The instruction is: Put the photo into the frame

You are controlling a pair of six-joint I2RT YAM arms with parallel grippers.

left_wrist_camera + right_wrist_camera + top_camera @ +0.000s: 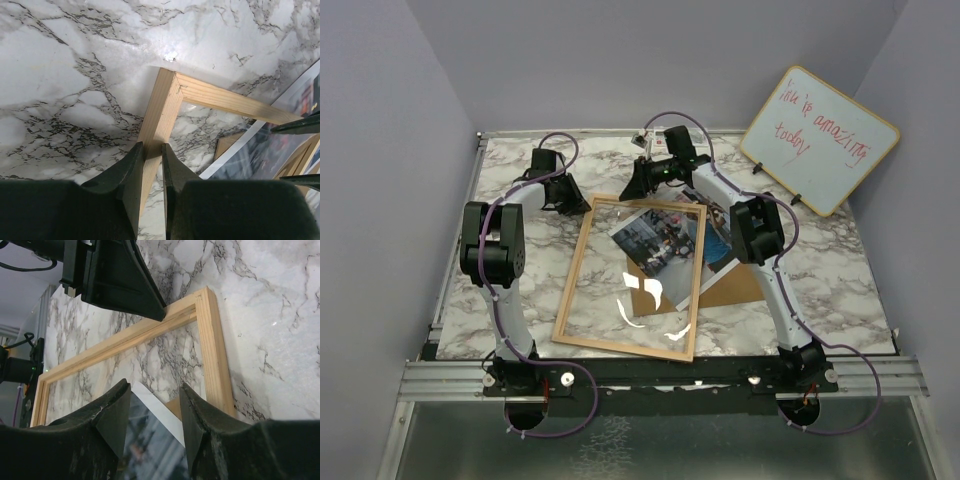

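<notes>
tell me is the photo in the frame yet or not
Not in. In the top view the photo lies askew, its right edge sticking out past the right rail of the frame.

Bare surface (848, 288) lies open near right; left arm (492, 245) and right arm (757, 228) crowd the frame (574, 272) at its far edge; the whiteboard (820, 140) blocks the far-right corner.

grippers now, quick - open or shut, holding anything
left gripper: shut on the frame
right gripper: open, at the frame's far rail
</notes>
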